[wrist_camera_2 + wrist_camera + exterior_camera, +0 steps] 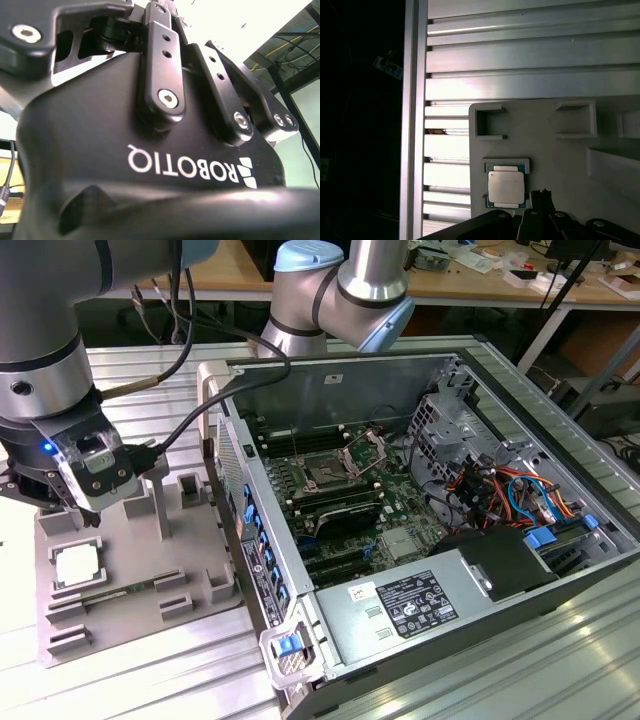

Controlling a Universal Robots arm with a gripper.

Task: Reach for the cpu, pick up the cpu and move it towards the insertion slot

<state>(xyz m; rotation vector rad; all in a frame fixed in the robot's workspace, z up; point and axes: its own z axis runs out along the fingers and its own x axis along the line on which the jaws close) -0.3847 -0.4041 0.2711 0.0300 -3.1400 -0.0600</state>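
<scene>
Exterior view, tray: a grey moulded tray (pixel 125 552) lies on the slatted metal surface (pixel 150 685).
Exterior view, cpu: the cpu (pixel 78 565) lies flat in a square recess of the tray, silvery top up, near the tray's edge on the exterior view's left.
Exterior view, gripper: the gripper (pixel 60 512) hangs over the tray, just above the cpu and apart from it. It carries nothing.
Exterior view, case: an open computer case (pixel 300 660) stands just beside the tray, on the exterior view's right.
Exterior view, slot: the slot (pixel 329 475) sits on the green board inside the case, well apart from the tray, dark with a silver frame.
Second wrist view, gripper: the black body is seen close up, with link bars (pixel 165 75) and bolt heads.
Second wrist view, fingers: how far they are spread is not readable.
First wrist view, tray: the tray (pixel 545 150) rests on the surface (pixel 520 65).
First wrist view, cpu: the cpu (pixel 506 187) is seated in its tray recess.
First wrist view, gripper: the dark tip of the gripper (pixel 540 200) shows just beside the cpu, with no contact visible.
</scene>
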